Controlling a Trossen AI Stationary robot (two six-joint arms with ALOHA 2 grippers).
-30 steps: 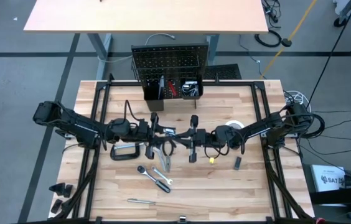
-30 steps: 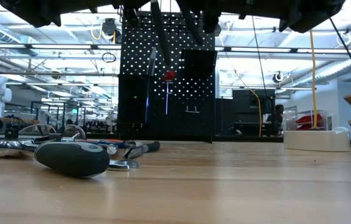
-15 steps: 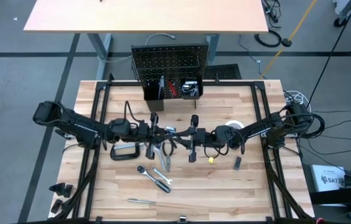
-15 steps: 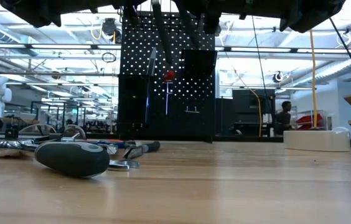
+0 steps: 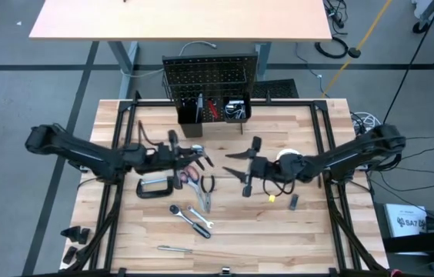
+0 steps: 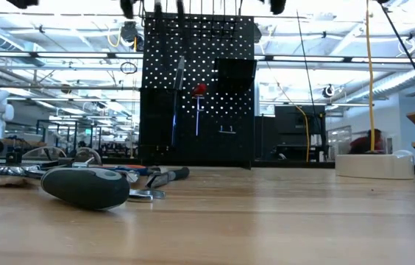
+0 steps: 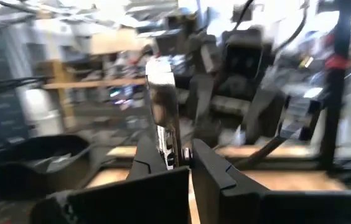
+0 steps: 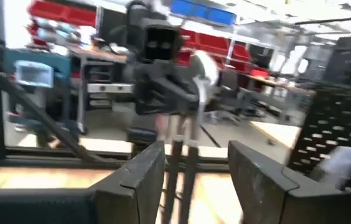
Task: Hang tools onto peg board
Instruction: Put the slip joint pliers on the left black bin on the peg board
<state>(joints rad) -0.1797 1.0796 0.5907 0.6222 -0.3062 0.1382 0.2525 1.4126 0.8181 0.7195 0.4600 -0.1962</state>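
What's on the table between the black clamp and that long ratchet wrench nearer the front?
Seen from above, only bare wood lies between the C-clamp and the ratchet wrench; the pliers sit off to the side.

Overhead looks straight down; low camera level with tabletop; both share peg board (image 5: 209, 75); wrists face each other.

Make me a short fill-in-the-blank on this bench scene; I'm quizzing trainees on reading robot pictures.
1. The left claw is shut on a shiny ____ tool.
2. The right claw is ____ and empty.
3. The peg board stands at the table's ____ edge.
4. The white tape roll lies nearest the ____ arm.

Missing words: metal; open; far; right
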